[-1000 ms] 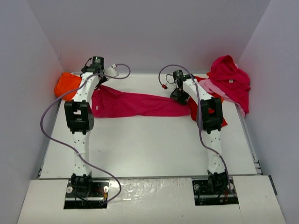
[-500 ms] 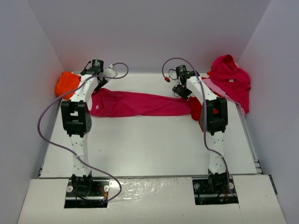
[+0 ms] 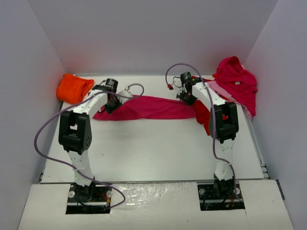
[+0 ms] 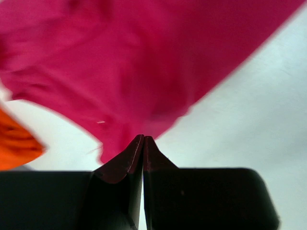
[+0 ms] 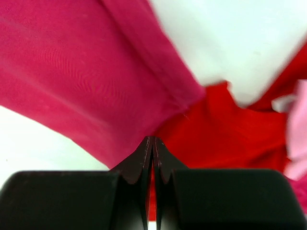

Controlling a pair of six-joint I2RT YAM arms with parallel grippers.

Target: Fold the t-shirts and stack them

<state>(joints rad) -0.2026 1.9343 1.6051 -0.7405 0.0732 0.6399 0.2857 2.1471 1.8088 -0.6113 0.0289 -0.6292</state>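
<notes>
The left claw is shut and empty above the magenta t-shirt; the right claw is being held shut where that cloth meets the red t-shirt.

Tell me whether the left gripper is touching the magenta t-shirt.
Not touching. The left wrist view shows the magenta t-shirt lying beyond the shut left gripper.

White table (t-shirts atop)
</notes>
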